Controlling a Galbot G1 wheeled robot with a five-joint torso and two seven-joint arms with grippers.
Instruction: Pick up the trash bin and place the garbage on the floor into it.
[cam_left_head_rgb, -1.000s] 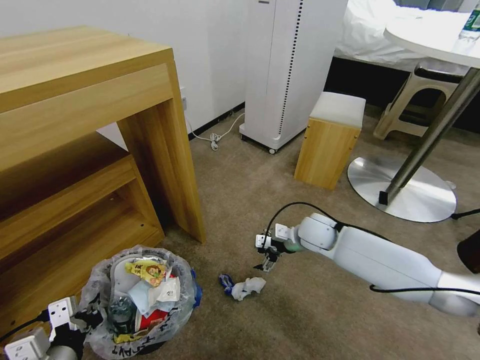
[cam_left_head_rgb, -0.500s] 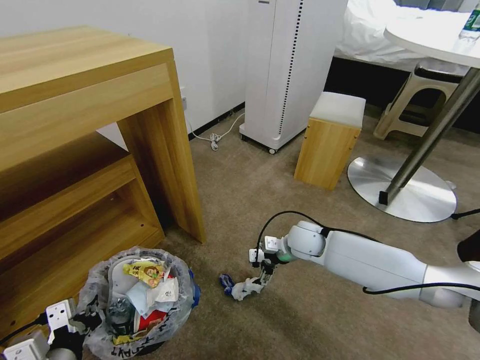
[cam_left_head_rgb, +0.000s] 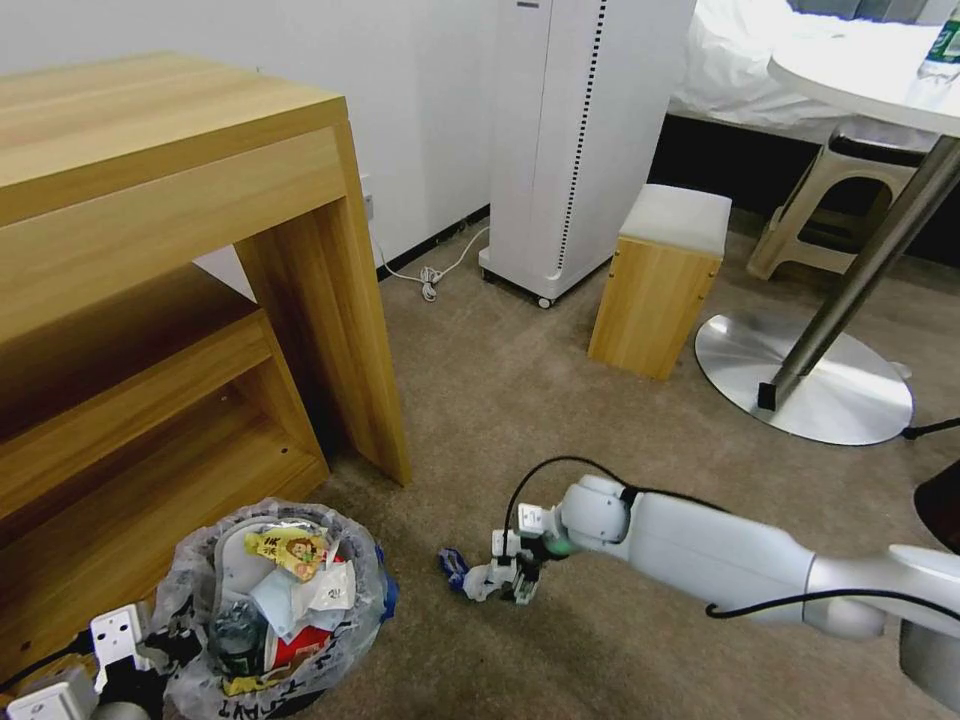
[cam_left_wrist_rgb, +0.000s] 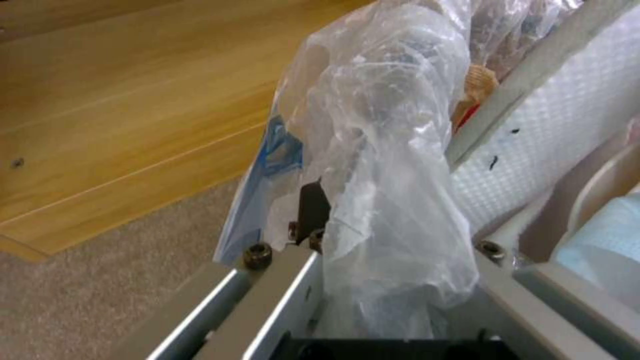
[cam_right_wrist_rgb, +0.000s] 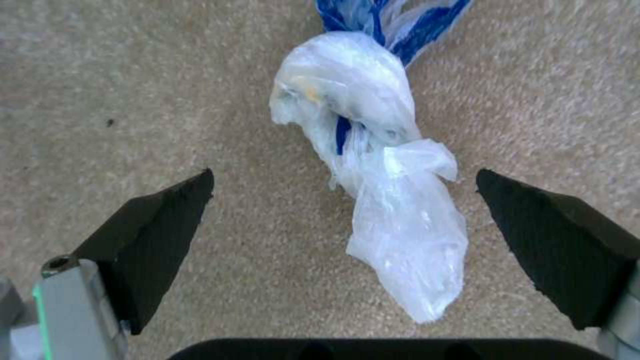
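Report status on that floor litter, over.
Right gripper down at the carpet, jaws open astride knotted plastic bag. Left gripper clamped on trash bin liner. Nothing blocking.

Beige-tan carpet floor (cam_left_head_rgb: 500, 380) beneath a white wall (cam_left_head_rgb: 420, 90). Wooden shelving unit (cam_left_head_rgb: 170, 250) at left; white tower appliance (cam_left_head_rgb: 580, 130), small wooden stool (cam_left_head_rgb: 660, 280), round pedestal table (cam_left_head_rgb: 860, 70) beyond.
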